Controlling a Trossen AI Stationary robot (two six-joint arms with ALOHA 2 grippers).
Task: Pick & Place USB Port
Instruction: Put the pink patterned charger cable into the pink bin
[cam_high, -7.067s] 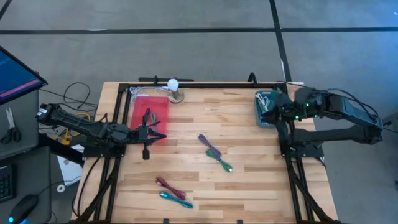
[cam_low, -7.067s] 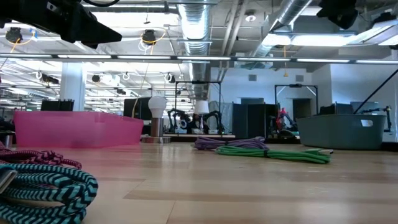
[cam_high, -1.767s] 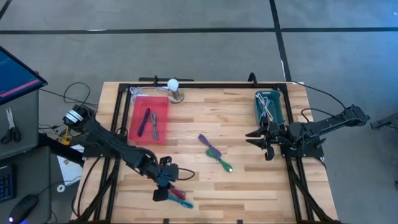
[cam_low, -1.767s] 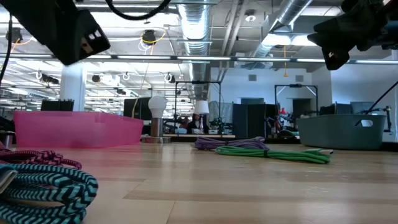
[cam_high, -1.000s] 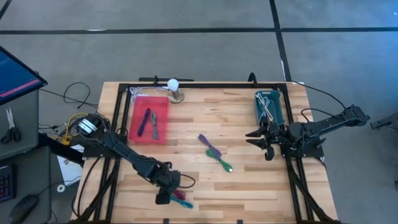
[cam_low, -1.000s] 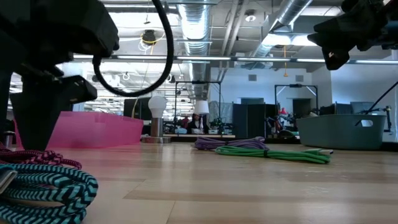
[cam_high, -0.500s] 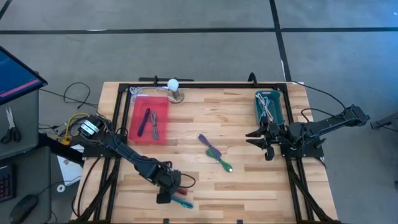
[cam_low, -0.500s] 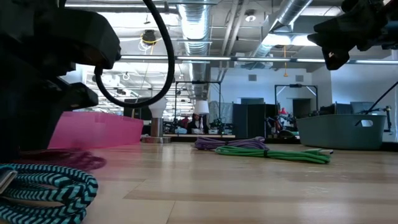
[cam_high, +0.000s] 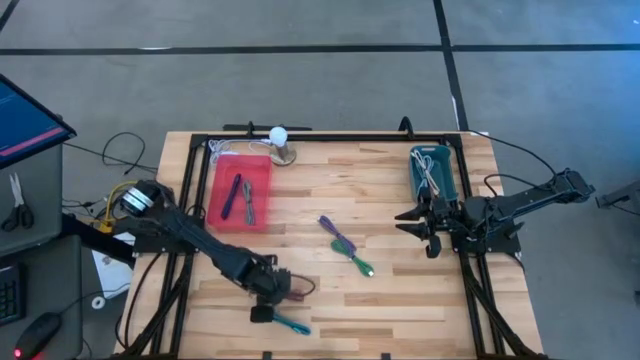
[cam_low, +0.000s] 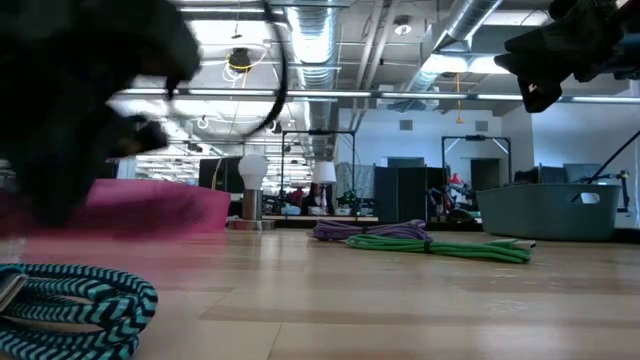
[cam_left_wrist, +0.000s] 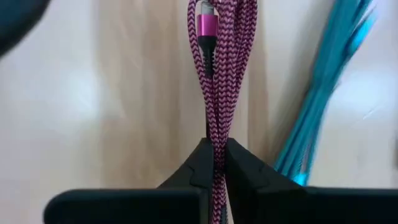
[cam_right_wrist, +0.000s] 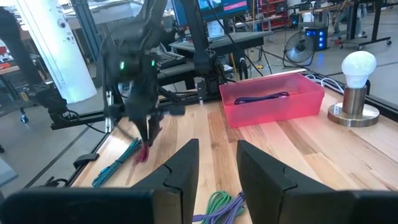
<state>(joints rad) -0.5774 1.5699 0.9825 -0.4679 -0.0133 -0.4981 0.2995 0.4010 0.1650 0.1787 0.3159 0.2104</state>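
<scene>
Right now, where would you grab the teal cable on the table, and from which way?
I would probably take the teal cable around the middle of its bundle, coming straight down from above. It lies flat on the wooden table as a long, thin coil, so the hand should close across its narrow width. The left hand, shut on the pink cable, is right beside it.

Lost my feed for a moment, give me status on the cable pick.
Left pincer shut on magenta braided cable. Right pincer open, waiting near teal bin. Teal cable beside the grasp; nothing blocking.
</scene>
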